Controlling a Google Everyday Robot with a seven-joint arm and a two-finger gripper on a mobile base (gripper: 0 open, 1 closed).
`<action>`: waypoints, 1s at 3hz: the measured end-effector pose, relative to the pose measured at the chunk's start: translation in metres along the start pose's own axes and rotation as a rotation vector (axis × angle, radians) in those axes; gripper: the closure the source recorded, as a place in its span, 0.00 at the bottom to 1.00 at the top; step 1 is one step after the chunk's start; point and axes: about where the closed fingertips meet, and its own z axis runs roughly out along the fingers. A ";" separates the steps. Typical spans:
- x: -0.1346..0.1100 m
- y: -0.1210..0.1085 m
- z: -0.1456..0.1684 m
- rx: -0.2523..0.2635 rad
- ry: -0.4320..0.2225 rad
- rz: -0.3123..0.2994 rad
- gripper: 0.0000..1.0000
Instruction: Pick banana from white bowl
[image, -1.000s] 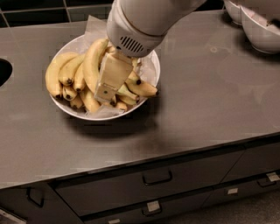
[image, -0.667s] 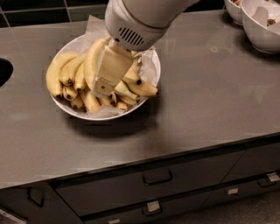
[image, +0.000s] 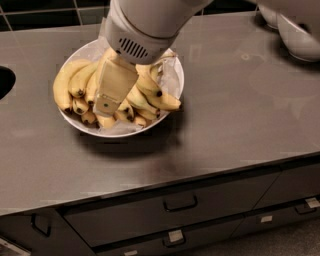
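Above the bananas (image: 75, 82), the gripper (image: 109, 102) hovers over the pile, its flat beige end pointing toward the front edge of the counter. Whether it is spread or closed on a fruit cannot be told, as the beige casing hides that. The bananas lie below it, showing on both sides. Those on the left curve from the back of the bowl round to the front, their long axes running roughly back to front and their dark stub ends turned toward the front and centre. One banana on the right (image: 156, 99) lies crosswise instead, its long axis running left to right and its tip reaching over the rim. All of them sit in the white bowl (image: 120, 133), on crumpled white paper (image: 169, 75) that shows along the right side. The arm's grey wrist (image: 137, 35) rises up and to the right from the gripper. The bowl stands on a grey counter (image: 240, 115), with drawers (image: 180, 204) below and other white bowls (image: 297, 37) at the far right corner.
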 end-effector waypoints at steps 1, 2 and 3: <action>0.006 0.004 0.027 -0.021 0.050 0.066 0.00; 0.011 0.007 0.045 -0.020 0.105 0.133 0.09; 0.012 0.006 0.055 -0.008 0.141 0.176 0.15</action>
